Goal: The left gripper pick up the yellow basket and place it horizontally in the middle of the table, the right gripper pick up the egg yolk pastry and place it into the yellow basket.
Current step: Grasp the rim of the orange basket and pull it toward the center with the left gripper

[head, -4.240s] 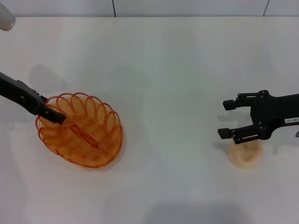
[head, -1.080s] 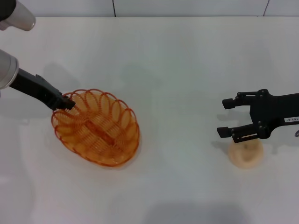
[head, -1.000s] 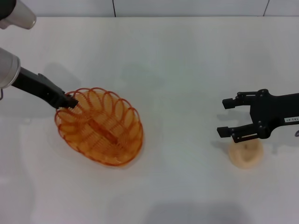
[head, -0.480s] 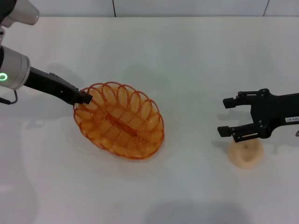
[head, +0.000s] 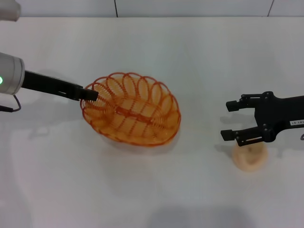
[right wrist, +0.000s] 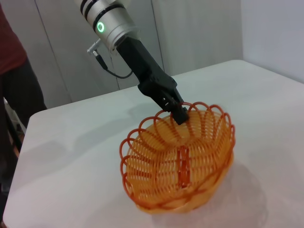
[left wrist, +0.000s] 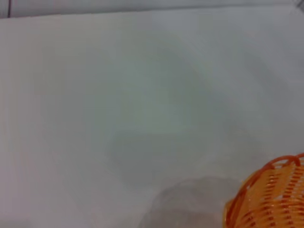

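Left gripper point(head: 89, 95) is clenched on the 9 o'clock rim of the yellow basket point(head: 133, 115), near mid-tabletop point(head: 152, 47), long axis roughly horizontal; release remains. Right gripper point(head: 231, 120) hangs released just above the egg yolk pastry point(head: 249, 156) at 4 o'clock; step 2 not begun.

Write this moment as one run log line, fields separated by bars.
left gripper: shut on yellow basket rim, mid-table | right gripper: open above egg yolk pastry | pastry on table
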